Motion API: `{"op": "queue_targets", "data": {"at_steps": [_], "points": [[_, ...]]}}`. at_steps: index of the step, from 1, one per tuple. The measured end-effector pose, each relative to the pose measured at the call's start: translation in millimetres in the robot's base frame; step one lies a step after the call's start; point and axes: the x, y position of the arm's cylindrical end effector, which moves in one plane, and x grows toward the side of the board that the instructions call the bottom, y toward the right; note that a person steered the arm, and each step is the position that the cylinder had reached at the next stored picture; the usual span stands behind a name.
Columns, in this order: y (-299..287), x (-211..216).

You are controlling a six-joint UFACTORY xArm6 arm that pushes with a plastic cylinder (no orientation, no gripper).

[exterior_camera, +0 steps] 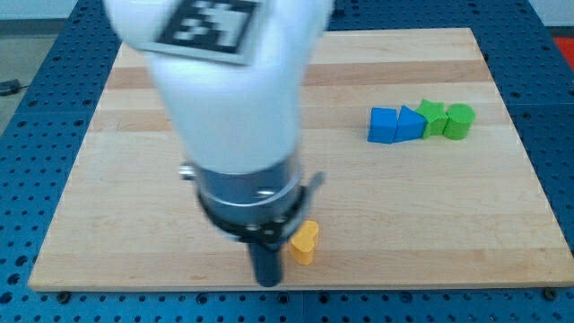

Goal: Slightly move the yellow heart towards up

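The arm stands upright over the surface (134, 99), near its bottom edge. My tip (268, 282) sits just left of the yellow heart (304, 243); there are no jaws, only the rod.

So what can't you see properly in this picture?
- My tip: whether it touches the heart is unclear.
- Board: the arm's blurry white body covers a big part at the view's top left.
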Motion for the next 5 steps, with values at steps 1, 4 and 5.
{"op": "queue_targets", "data": {"at_steps": [1, 4, 5], "points": [[21.4, 0.0], [36.7, -22.0], [39.6, -38.8]]}}
